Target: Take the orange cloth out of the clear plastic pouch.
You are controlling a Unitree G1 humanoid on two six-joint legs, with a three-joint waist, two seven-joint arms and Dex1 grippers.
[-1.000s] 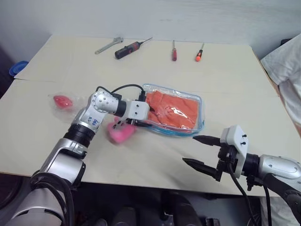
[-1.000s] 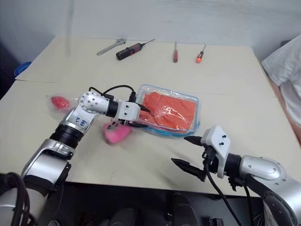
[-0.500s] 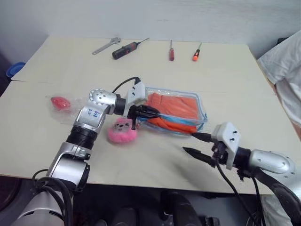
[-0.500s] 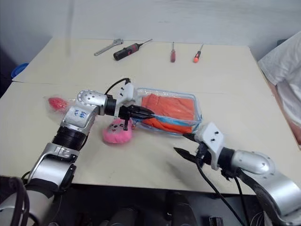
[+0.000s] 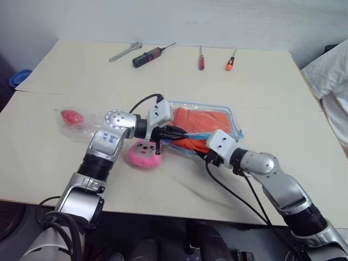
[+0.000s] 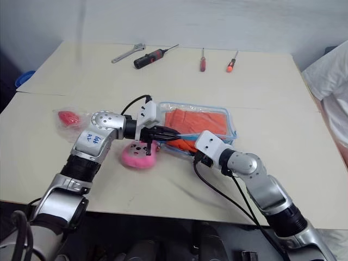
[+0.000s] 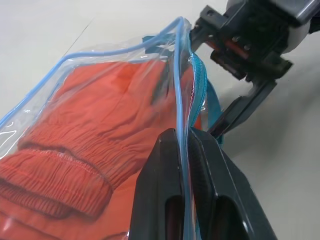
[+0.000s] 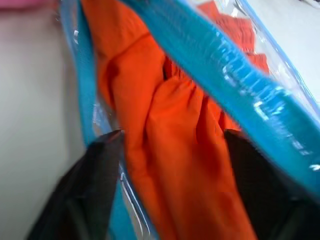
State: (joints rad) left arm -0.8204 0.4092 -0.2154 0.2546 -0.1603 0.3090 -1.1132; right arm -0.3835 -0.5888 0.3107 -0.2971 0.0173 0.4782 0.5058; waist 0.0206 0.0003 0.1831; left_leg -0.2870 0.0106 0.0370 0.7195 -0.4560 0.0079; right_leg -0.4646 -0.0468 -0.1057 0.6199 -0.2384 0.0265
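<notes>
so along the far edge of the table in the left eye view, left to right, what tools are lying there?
Wrench → black-and-red screwdriver → red screwdriver → orange-handled screwdriver.

The right gripper (image 8: 170,165) has advanced into the clear plastic pouch's (image 5: 231,120) lifted mouth, straddling the orange cloth (image 8: 185,150).

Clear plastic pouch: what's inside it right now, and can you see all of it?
The clear plastic pouch holds the orange cloth, folded, with an elastic gathered band visible. Its near end at the opening is hidden behind the right gripper and left gripper.
</notes>
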